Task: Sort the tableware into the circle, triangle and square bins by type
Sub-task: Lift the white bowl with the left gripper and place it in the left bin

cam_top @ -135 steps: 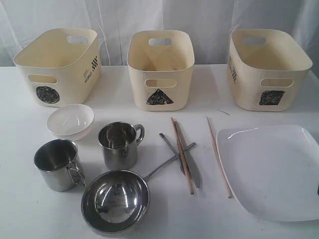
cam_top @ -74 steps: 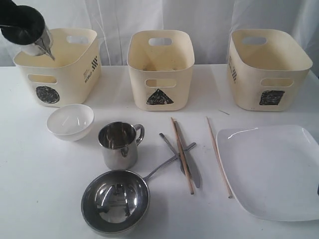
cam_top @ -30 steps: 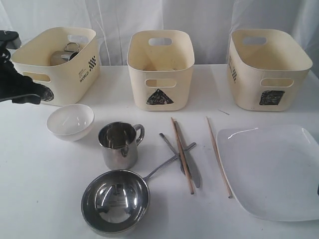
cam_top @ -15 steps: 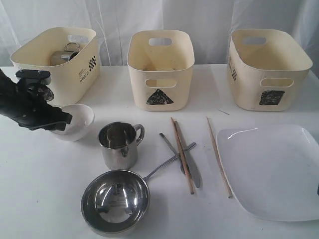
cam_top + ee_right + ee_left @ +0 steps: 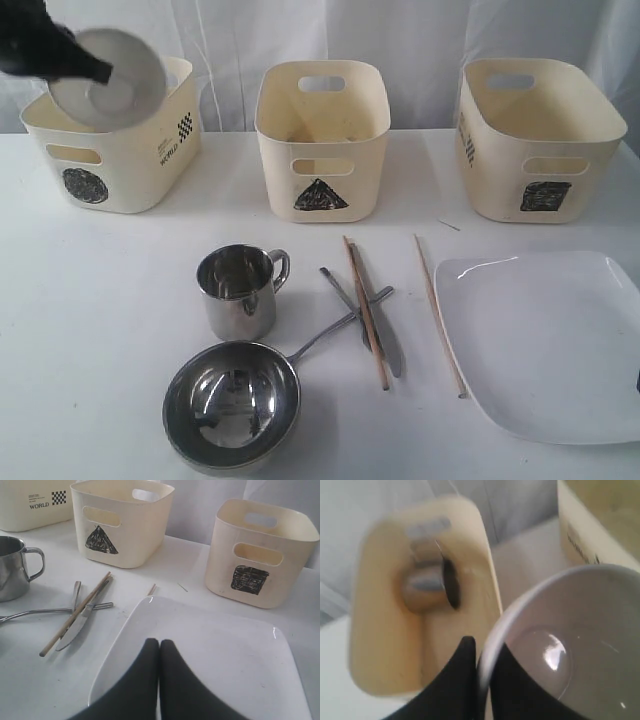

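Observation:
My left gripper [image 5: 92, 70] is shut on the rim of the small white bowl [image 5: 108, 82] and holds it tilted above the circle bin [image 5: 130, 170]. In the left wrist view the fingers [image 5: 465, 665] pinch the bowl's wall [image 5: 570, 650], with one steel mug [image 5: 427, 582] lying inside the bin below. The second mug [image 5: 238, 292], steel bowl [image 5: 232, 403], cutlery [image 5: 392, 352] and chopsticks [image 5: 366, 310] lie on the table. My right gripper [image 5: 159, 643] is shut and empty, over the white square plate [image 5: 225, 645].
The triangle bin [image 5: 322, 150] stands at the back middle and the square bin [image 5: 540, 150] at the back right. One chopstick [image 5: 440, 315] lies beside the plate's [image 5: 545, 340] left edge. White curtains hang behind the table.
The left gripper closed on the white bowl on the table and lifted it up and back over the circle bin. Before that, one mug went into that bin.

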Available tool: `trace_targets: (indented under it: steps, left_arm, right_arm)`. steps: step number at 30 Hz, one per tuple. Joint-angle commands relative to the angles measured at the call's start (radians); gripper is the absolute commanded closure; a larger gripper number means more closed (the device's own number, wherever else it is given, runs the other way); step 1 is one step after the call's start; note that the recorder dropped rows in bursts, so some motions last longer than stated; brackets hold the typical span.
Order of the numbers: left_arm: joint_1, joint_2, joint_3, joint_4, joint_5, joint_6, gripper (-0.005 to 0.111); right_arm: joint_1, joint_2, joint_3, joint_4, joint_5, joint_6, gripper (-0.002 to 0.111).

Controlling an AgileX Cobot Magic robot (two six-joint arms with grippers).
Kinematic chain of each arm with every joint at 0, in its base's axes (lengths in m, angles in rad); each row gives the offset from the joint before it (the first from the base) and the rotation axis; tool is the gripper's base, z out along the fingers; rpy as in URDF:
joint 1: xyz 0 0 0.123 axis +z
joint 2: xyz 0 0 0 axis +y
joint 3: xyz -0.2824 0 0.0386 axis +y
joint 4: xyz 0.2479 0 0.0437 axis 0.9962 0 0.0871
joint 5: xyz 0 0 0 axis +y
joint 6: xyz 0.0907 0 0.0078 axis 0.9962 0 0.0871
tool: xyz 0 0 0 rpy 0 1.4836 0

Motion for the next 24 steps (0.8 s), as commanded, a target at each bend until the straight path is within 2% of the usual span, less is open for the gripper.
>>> trace_targets:
  steps: [1, 5, 8, 11, 18, 21, 24]
  left_arm:
    - [0.064, 0.120, -0.190, 0.014, -0.005, -0.063, 0.106]
    - [0.123, 0.280, -0.348, 0.014, 0.028, -0.073, 0.106]
    - [0.135, 0.375, -0.415, 0.014, 0.021, -0.083, 0.104]
    - [0.133, 0.454, -0.459, 0.014, 0.021, -0.083, 0.096]
    - [0.133, 0.495, -0.473, -0.018, 0.046, -0.119, 0.058]
    - [0.133, 0.452, -0.471, -0.024, 0.157, -0.114, 0.058]
    - [0.133, 0.376, -0.427, -0.108, 0.257, -0.060, 0.063]
  right_arm:
    - [0.002, -0.006, 0.007, 0.002, -0.007, 0.004, 0.108]
    - [0.002, -0.006, 0.007, 0.002, -0.007, 0.004, 0.108]
    - [0.002, -0.006, 0.007, 0.002, -0.007, 0.004, 0.108]
    - [0.002, -0.006, 0.007, 0.002, -0.007, 0.004, 0.108]
    - [0.002, -0.006, 0.007, 0.002, -0.007, 0.004, 0.108]
    - [0.002, -0.006, 0.007, 0.002, -0.007, 0.004, 0.108]
    - [0.002, -0.006, 0.007, 0.002, -0.007, 0.004, 0.108]
